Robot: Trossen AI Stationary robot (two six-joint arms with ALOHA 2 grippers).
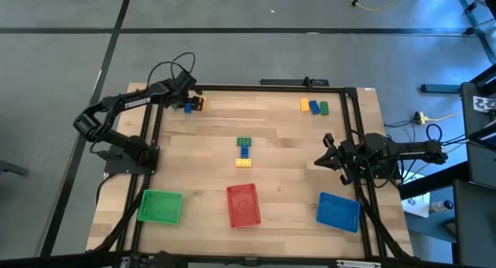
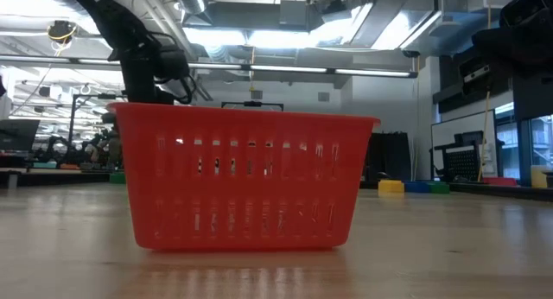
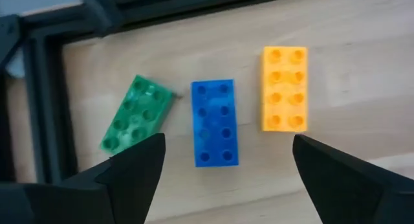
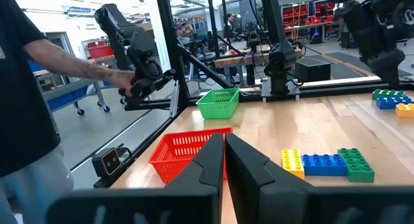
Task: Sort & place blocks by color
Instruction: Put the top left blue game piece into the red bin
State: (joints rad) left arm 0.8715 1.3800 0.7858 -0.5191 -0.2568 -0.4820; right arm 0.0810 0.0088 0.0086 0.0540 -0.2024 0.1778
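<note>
In the high view, the left gripper (image 1: pixel 188 97) covers part of the block group at the table's far left corner; a blue block, a yellow block and a small part of a green block show beside it, and the green block (image 3: pixel 134 115) of that group is clearer in the left wrist view. In that wrist view, both fingers are cut off by the picture's lower edge.

In the low view, the red tray (image 2: pixel 244 178) blocks the table's middle; the centre block group is not distinguishable through its mesh. The green and blue trays fall outside that picture.

In the right wrist view, the person (image 4: pixel 29 88) is cut off by the left edge, and the right gripper's closed fingers (image 4: pixel 242 160) hide part of the red tray.
</note>
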